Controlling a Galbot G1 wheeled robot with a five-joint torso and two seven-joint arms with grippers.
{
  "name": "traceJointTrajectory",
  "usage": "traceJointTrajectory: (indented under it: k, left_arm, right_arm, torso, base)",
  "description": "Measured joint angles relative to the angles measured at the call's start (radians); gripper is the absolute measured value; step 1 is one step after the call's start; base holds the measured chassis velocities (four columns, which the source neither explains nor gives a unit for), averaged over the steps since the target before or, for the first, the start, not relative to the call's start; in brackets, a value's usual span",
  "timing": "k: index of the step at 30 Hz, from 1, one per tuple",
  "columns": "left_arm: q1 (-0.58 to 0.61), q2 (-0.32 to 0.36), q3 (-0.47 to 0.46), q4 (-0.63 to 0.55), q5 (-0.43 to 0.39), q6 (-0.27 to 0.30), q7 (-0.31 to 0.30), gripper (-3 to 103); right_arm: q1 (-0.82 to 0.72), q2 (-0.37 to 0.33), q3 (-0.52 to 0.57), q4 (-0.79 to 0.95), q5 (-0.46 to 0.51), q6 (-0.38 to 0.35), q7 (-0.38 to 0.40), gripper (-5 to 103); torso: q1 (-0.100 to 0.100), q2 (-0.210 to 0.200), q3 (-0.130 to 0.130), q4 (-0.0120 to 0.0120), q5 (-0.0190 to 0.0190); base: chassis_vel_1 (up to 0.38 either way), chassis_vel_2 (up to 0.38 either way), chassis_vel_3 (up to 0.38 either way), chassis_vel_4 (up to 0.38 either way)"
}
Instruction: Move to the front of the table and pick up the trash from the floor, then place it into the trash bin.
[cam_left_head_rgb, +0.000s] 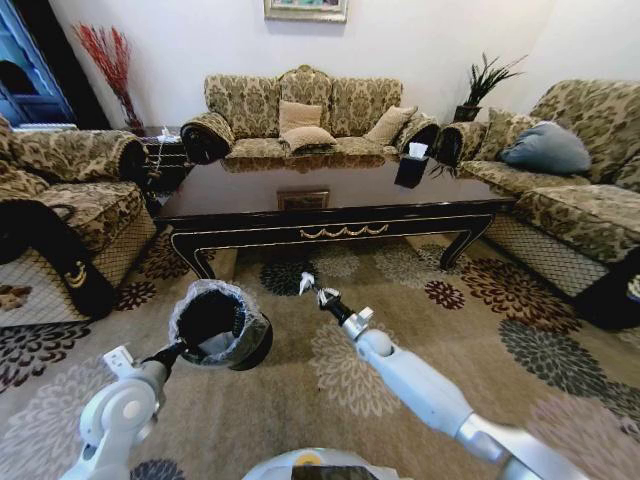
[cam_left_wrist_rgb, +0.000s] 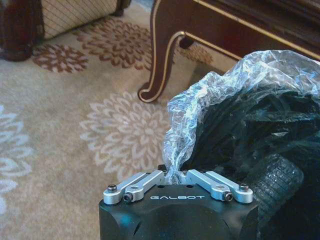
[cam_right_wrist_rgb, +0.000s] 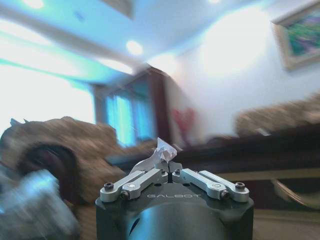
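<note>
In front of the dark coffee table (cam_left_head_rgb: 340, 215), the left claw (cam_left_wrist_rgb: 173, 176) is clamped on the plastic liner at the rim of the trash bin (cam_left_head_rgb: 222, 325), holding it tilted above the carpet. Just beside the bin, the right claw (cam_left_head_rgb: 312, 289) pinches a scrap of white paper trash (cam_right_wrist_rgb: 161, 153), raised off the floor. Pickup appears done; the drop into the bin remains.

Right wrist view: room blurred. Bin (cam_left_wrist_rgb: 260, 115) cut off at left edge. Table (cam_left_wrist_rgb: 235, 20) cut off at right.
</note>
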Motion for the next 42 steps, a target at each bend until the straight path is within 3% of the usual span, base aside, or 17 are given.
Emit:
traceJointTrajectory:
  k: [2, 4, 5, 8, 13, 26, 28, 30, 34, 36, 40, 42]
  left_arm:
    - [0.001, -0.002, 0.015, 0.000, 0.003, 0.002, -0.002, 2]
    - [-0.008, -0.010, 0.048, 0.013, 0.006, 0.003, -0.007, 2]
    - [-0.008, -0.010, 0.048, 0.013, 0.006, 0.003, -0.007, 2]
    - [-0.033, -0.026, 0.100, 0.050, 0.020, 0.004, -0.015, 2]
    - [-0.061, -0.052, 0.163, 0.062, 0.032, 0.009, -0.024, 2]
    - [-0.089, -0.101, 0.240, 0.023, 0.044, 0.020, -0.036, 2]
    - [-0.089, -0.101, 0.240, 0.024, 0.046, 0.020, -0.036, 2]
    - [-0.089, -0.101, 0.240, 0.025, 0.046, 0.020, -0.036, 2]
    - [-0.087, -0.097, 0.232, 0.031, 0.048, 0.020, -0.036, 2]
    - [-0.087, -0.096, 0.229, 0.033, 0.048, 0.020, -0.035, 2]
    - [-0.083, -0.086, 0.207, 0.047, 0.051, 0.019, -0.032, 2]
    - [-0.082, -0.085, 0.201, 0.047, 0.050, 0.019, -0.031, 2]
  right_arm:
    - [0.000, -0.007, -0.015, 0.033, 0.026, 0.012, -0.050, 0]
    - [0.000, -0.010, -0.055, 0.071, 0.045, 0.035, -0.162, 0]
    - [0.000, -0.010, -0.055, 0.071, 0.045, 0.035, -0.162, 0]
    - [-0.001, -0.004, -0.101, 0.100, 0.030, 0.051, -0.257, 0]
    - [0.002, -0.001, -0.146, 0.102, -0.034, 0.060, -0.301, 0]
    - [0.032, 0.016, -0.161, 0.029, -0.058, 0.067, -0.329, -2]
    - [0.033, 0.014, -0.161, 0.026, -0.058, 0.067, -0.331, 8]
    - [0.033, 0.013, -0.160, 0.025, -0.057, 0.067, -0.333, 8]
    - [0.033, 0.010, -0.154, 0.019, -0.057, 0.065, -0.338, 30]
    - [0.032, 0.009, -0.152, 0.019, -0.058, 0.065, -0.338, 30]
    - [0.029, 0.002, -0.145, 0.023, -0.059, 0.065, -0.341, 51]
    - [0.027, 0.002, -0.142, 0.023, -0.059, 0.065, -0.341, 57]
  torso:
    - [0.000, 0.000, 0.000, -0.0001, 0.0000]
    - [0.000, 0.000, 0.000, 0.0001, 0.0002]
    - [0.000, 0.000, 0.000, 0.0001, 0.0002]
    - [0.000, 0.000, 0.000, 0.0000, -0.0001]
    - [0.000, 0.000, 0.000, -0.0001, -0.0001]
    - [0.000, 0.000, 0.000, -0.0002, 0.0000]
    - [0.000, 0.000, 0.000, 0.0001, -0.0001]
    - [0.000, 0.000, 0.000, 0.0000, -0.0003]
    - [0.000, 0.000, 0.000, -0.0001, -0.0001]
    - [0.000, 0.000, 0.000, 0.0000, -0.0001]
    - [0.000, 0.000, 0.000, -0.0001, -0.0002]
    - [0.000, 0.000, 0.000, 0.0000, -0.0001]
  base:
    - [0.000, 0.000, 0.000, 0.000]
    - [0.000, 0.000, 0.000, 0.000]
    - [0.000, 0.000, 0.000, 0.000]
    - [0.000, 0.000, 0.000, 0.000]
    - [0.000, 0.000, 0.000, 0.000]
    - [0.000, 0.000, 0.000, 0.000]
    - [0.000, 0.000, 0.000, 0.000]
    - [0.000, 0.000, 0.000, 0.000]
    - [0.000, 0.000, 0.000, 0.000]
    - [0.000, 0.000, 0.000, 0.000]
    - [0.000, 0.000, 0.000, 0.000]
    - [0.000, 0.000, 0.000, 0.000]
